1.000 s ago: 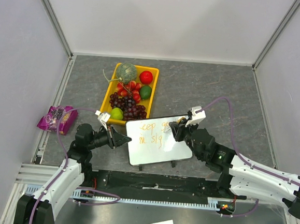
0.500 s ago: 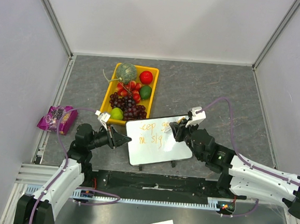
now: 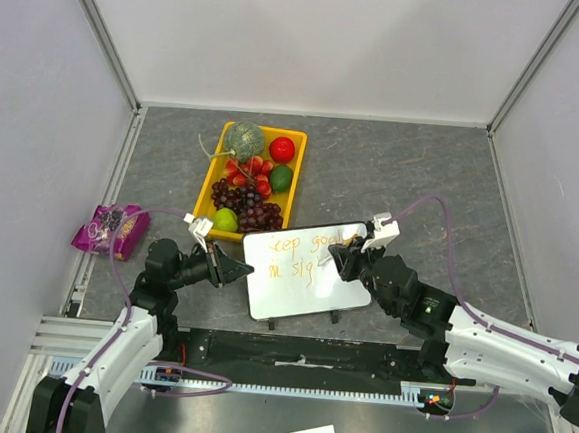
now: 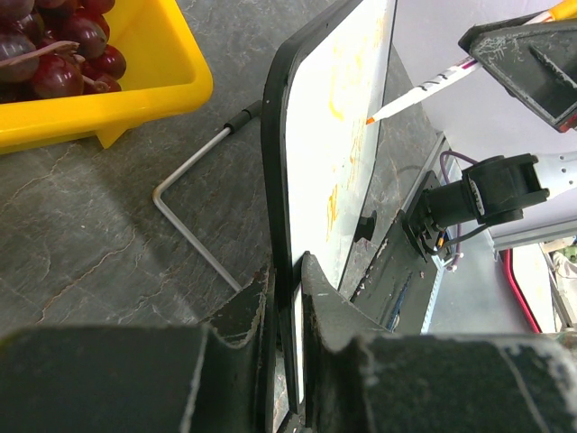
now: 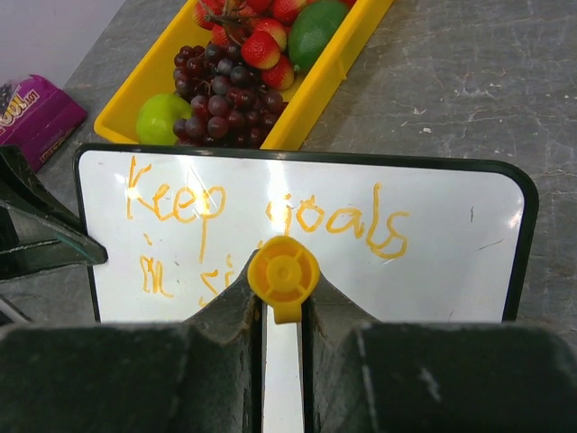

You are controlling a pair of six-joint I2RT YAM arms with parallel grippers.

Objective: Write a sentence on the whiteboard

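We see the grey surface [image 3: 413, 171] boxed in by white walls [image 3: 314, 38] on three sides. Its widest bare stretch runs from the middle to the right wall, behind and beside the right arm. The yellow tray [image 3: 301, 162] of fruit sits left of centre, its far end near the back wall.

Just in front of it stands the board [image 3: 303, 296], tilted back on a wire leg [image 4: 185, 230]. The board's top edge is close to the tray's near rim, with a narrow gap between them.

The left fingers [image 3: 235, 268] are pinched nearly closed on the board's left edge, gripping the dark frame. The right fingers [image 5: 282, 298] are closed around the marker [image 5: 283, 273], in front of the board's right half. A purple packet [image 3: 111, 229] lies by the left wall, well apart from the board.

The marker's orange tip meets the board's face in the lower line. The sentence [image 5: 180, 203] reads "Keep goals" on top, with a few letters below.
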